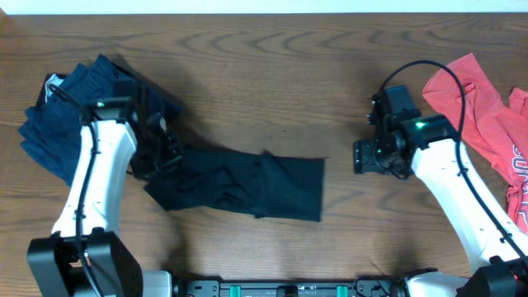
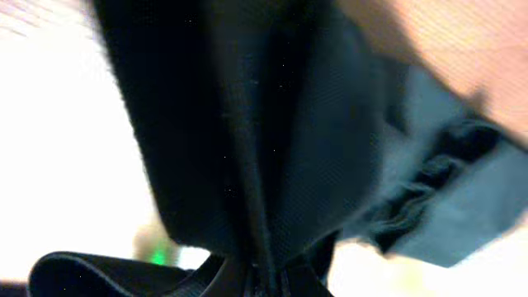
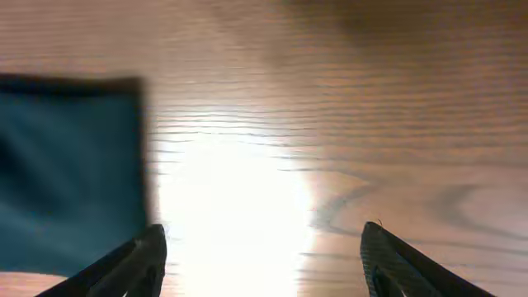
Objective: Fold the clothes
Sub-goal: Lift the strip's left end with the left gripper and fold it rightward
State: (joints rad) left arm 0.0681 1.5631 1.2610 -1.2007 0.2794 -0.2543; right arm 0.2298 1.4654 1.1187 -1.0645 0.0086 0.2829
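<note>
1. The black T-shirt (image 1: 247, 183) is being displayed as a long folded strip across the middle of the desk (image 1: 272, 74).
2. Its left end is being clamped by the left gripper (image 1: 161, 153), with dark cloth filling that wrist view.
3. The right gripper (image 3: 262, 235) is being held wide apart over bare wood, just right of the strip.
4. The navy garment (image 1: 70, 111) is being seen bunched at far left, and the red garment (image 1: 487, 107) at the right edge.

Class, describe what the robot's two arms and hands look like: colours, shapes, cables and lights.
Both arms have smooth white links, left arm and right arm, joined by black joint housings. A small green light glows near each wrist. A thin black cable loops over the right wrist. The right hand has two dark, tapered fingers; the left hand is black too.
</note>
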